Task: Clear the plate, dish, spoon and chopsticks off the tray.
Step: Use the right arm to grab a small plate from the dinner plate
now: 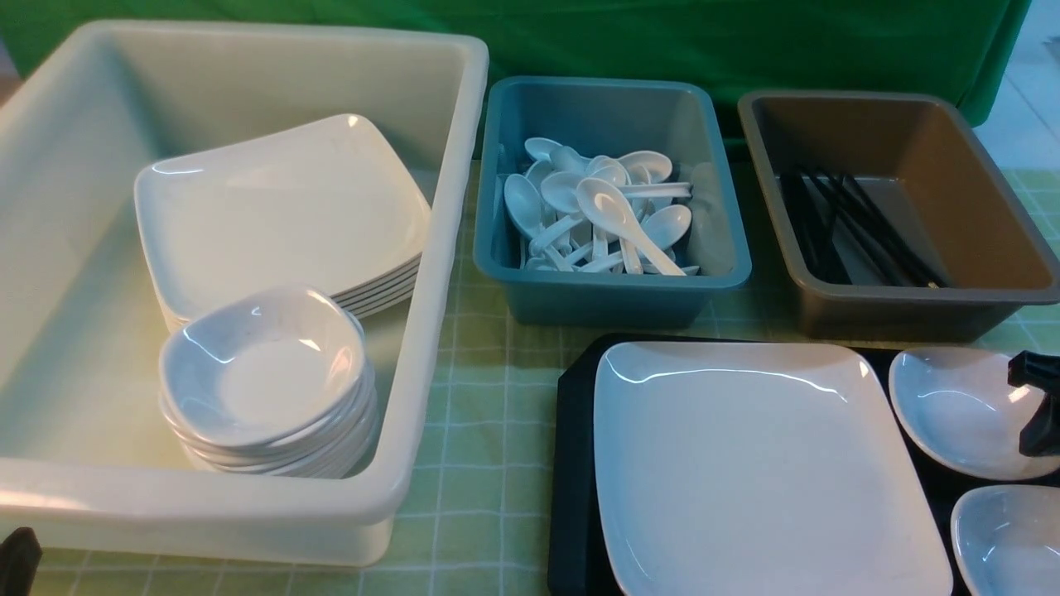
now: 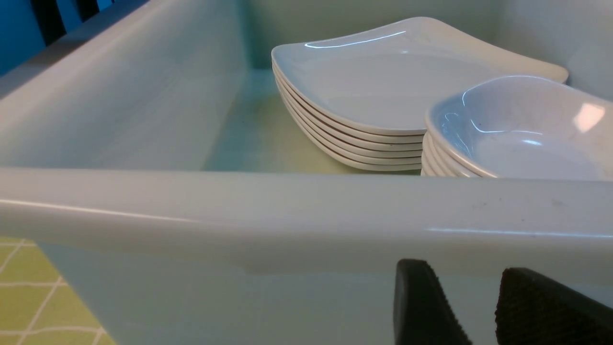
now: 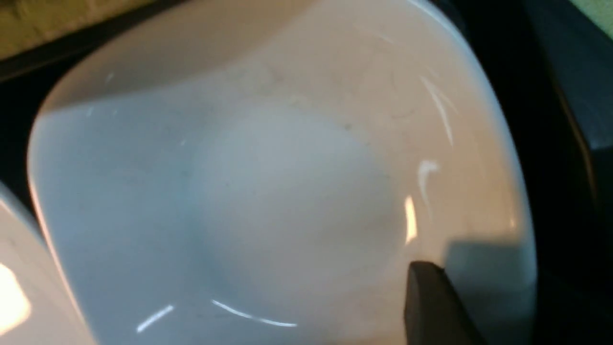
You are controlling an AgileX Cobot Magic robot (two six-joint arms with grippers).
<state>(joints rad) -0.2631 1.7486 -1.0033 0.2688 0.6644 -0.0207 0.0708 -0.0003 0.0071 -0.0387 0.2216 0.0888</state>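
Black plastic, raised rim: the rectangular tray point(image 1: 573, 463) is lying on the near right of the bench point(image 1: 489, 430), which is wearing a pale green checked cloth. The large glossy white square plate point(image 1: 762, 472) is sitting flat on the tray's left part, taking up most of it. Two small white rounded dishes are sitting on the tray to the plate's right, just beside each other: the far dish point(image 1: 952, 414) and the near dish point(image 1: 1006, 538).

I am holding my right gripper point(image 1: 1035, 406) over the right side of the far dish. In the right wrist view one black finger point(image 3: 431, 306) is hanging over the inside of the far dish near its rim. The other finger is not showing, so I cannot tell whether this gripper, standing part open, is gripping anything.

My left gripper point(image 2: 464, 275) is hovering at the near outer wall of the big cream plastic tub point(image 1: 248, 513), jaws parted with nothing between them. Inside that tub a stack of white square plates point(image 1: 281, 207) is resting toward the back, with a stack of small white bowls point(image 1: 265, 372) just in front.

Beyond the tray, the teal plastic tub point(image 1: 613, 298) is holding a pile of white soup spoons point(image 1: 604, 215). The brown plastic tub point(image 1: 903, 319) to its right is holding black chopsticks point(image 1: 861, 228).
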